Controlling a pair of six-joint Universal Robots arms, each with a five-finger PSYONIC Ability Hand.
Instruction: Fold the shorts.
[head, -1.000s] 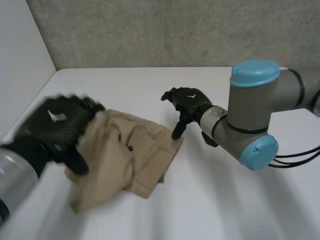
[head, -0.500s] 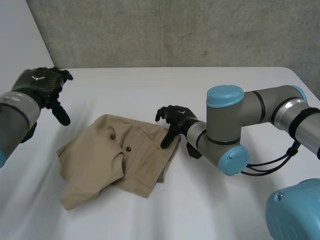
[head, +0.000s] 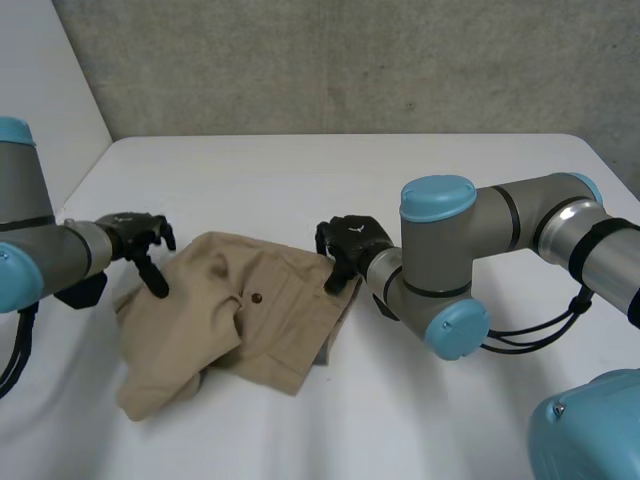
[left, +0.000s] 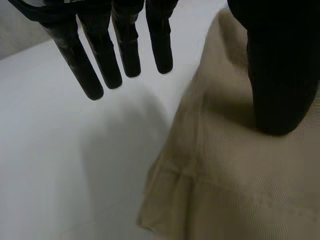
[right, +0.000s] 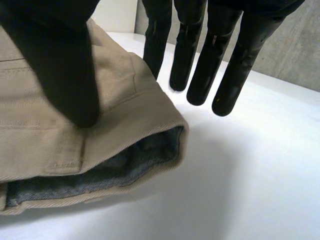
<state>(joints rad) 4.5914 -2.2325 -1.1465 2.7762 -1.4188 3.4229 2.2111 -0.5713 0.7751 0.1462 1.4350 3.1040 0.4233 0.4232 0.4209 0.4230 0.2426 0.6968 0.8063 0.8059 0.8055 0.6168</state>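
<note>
Slippage seems the risk: left hand (head: 127, 236) and right hand (head: 352, 240), both released, rest only thumbs on opposite edges of the crumpled beige fabric shorts (head: 262, 335).

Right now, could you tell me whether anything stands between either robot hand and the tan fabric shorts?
Nothing visible does. The left robot hand is at one edge of the crumpled tan shorts, the right robot hand at the opposite edge, each thumb over the cloth.
</note>
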